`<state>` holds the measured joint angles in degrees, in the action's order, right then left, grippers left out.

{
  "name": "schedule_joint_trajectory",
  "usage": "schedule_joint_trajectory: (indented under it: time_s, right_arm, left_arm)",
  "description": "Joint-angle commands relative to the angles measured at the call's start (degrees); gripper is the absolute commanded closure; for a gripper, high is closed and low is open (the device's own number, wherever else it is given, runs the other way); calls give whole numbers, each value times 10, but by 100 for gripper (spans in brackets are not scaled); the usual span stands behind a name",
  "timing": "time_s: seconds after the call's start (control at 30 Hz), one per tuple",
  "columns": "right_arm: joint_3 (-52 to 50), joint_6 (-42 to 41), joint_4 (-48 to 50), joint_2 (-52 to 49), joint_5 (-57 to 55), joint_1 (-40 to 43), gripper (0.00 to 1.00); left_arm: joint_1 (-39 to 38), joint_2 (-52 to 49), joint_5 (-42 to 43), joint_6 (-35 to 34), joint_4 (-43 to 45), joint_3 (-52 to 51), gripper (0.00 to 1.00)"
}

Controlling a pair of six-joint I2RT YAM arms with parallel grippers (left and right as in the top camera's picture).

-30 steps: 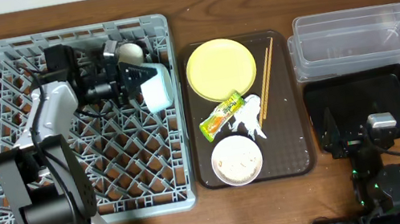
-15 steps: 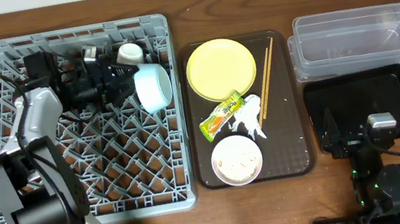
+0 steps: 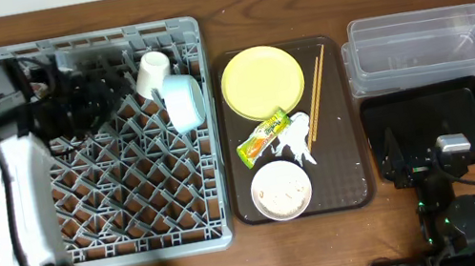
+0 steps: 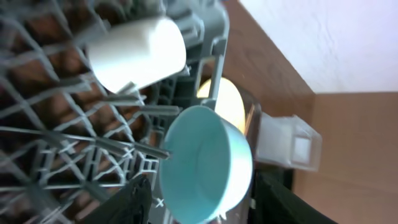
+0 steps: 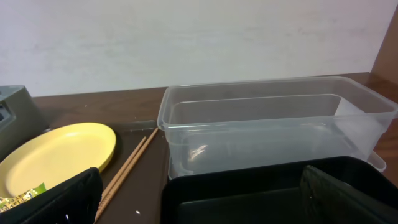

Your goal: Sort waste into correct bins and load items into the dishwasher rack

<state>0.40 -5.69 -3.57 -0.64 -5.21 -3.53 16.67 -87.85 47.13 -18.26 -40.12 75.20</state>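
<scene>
The light blue bowl stands on its edge among the pegs at the back right of the grey dishwasher rack, beside the cream cup. My left gripper is open, a little left of the bowl and apart from it. On the brown tray lie the yellow plate, wooden chopsticks, green-and-yellow wrapper, white tissue and a small white bowl with crumbs. My right gripper is open and empty over the black tray.
The clear tub sits behind the black tray at the right. The brown serving tray lies between the rack and the bins. The plate and chopsticks show at the left of the right wrist view.
My left gripper has opened, let go of the light blue bowl and drawn back to the left. The bowl stays on edge in the rack. The right arm has not moved.
</scene>
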Motion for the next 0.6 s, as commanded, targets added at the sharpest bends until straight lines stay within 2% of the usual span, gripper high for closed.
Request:
schedule_joint_trajectory:
  time_s: [0.0, 0.03, 0.1, 0.17, 0.3, 0.4, 0.57]
  right_arm:
    - [-1, -7, -1, 3, -7, 2, 1]
    - [-1, -7, -1, 3, -7, 2, 1]
    - [-1, -7, -1, 3, -7, 2, 1]
    - [-1, -7, -1, 3, -7, 2, 1]
    - [-1, -7, -1, 3, -7, 2, 1]
    - [-1, -7, -1, 3, -7, 2, 1]
    - [-1, -7, -1, 3, -7, 2, 1]
  left_arm:
    - [-5, 53, -34, -1, -5, 6, 50]
    - [-10, 66, -21, -1, -6, 6, 60]
    - [-28, 84, -12, -1, -11, 6, 73]
    - [-53, 89, -13, 0, -16, 6, 81]
    - [-114, 75, -26, 0, -16, 4, 81]
    - [-158, 50, -78, 0, -16, 4, 81]
    - [-193, 3, -125, 0, -16, 4, 81]
